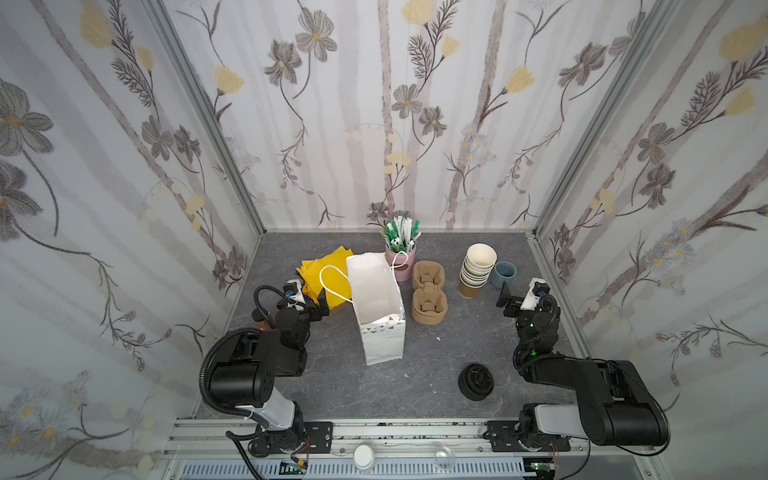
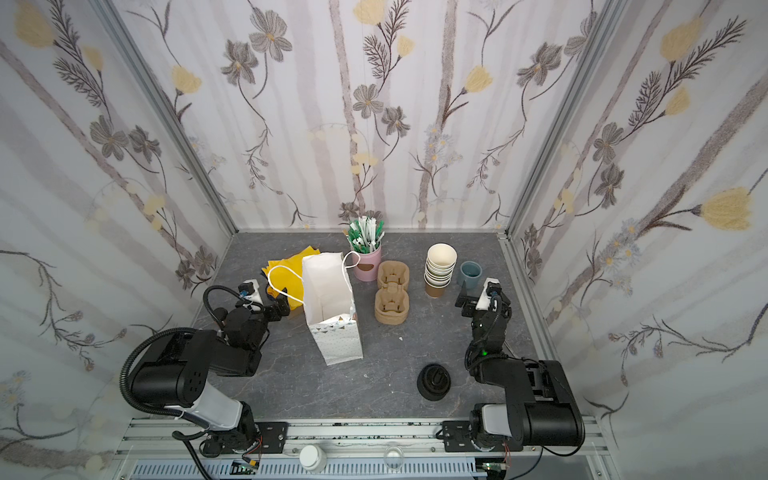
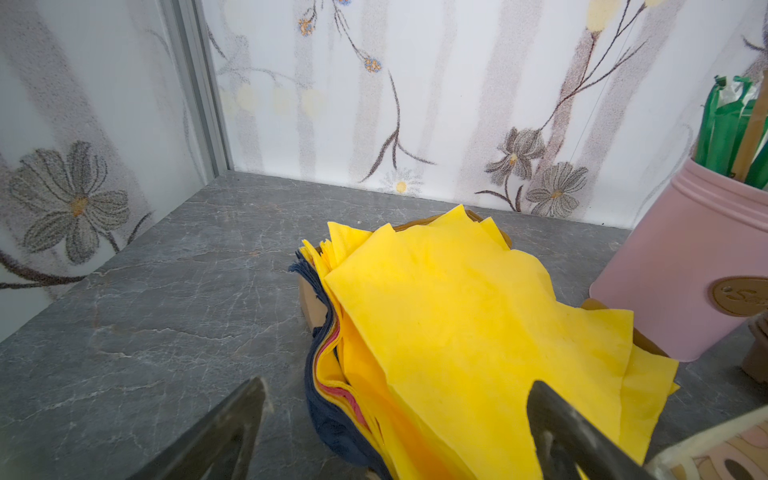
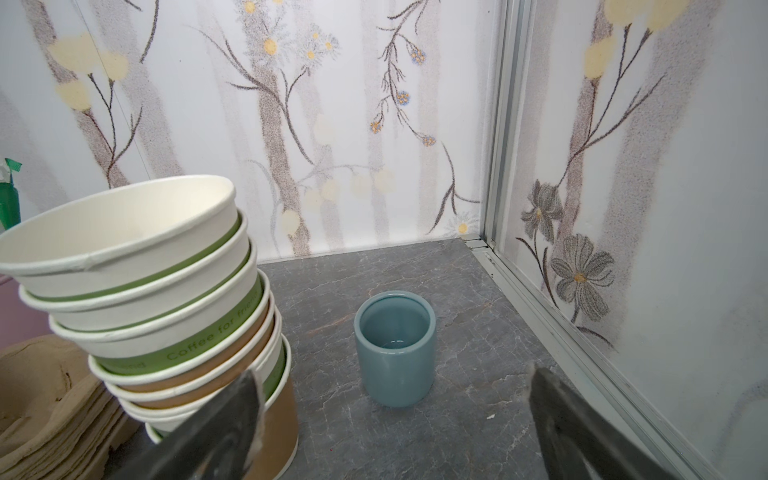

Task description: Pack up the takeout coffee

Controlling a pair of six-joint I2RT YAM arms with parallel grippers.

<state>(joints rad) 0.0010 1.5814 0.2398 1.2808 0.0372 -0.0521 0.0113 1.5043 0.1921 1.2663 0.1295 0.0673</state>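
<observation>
The takeout coffee is out of view in all frames. A white paper bag (image 1: 376,299) (image 2: 328,291) stands open in the middle of the table, its cord handles up. My left gripper (image 1: 321,308) (image 2: 281,308) (image 3: 397,384) hovers open just left of the bag, over a pile of yellow napkins (image 1: 324,266) (image 3: 457,324), holding nothing. My right gripper (image 1: 504,301) (image 2: 462,296) (image 4: 392,372) is open and empty at the right. It points at a blue ceramic cup (image 1: 503,274) (image 4: 395,349) beside a leaning stack of lidless paper cups (image 1: 478,266) (image 4: 158,299).
A pile of black lids (image 1: 476,381) (image 2: 434,381) sits front right. One stack of pulp cup carriers (image 1: 429,291) stands right of the bag. A pink holder of straws (image 1: 401,257) (image 3: 685,282) is at the back. A brown shape (image 1: 262,322) is mostly hidden behind the left arm.
</observation>
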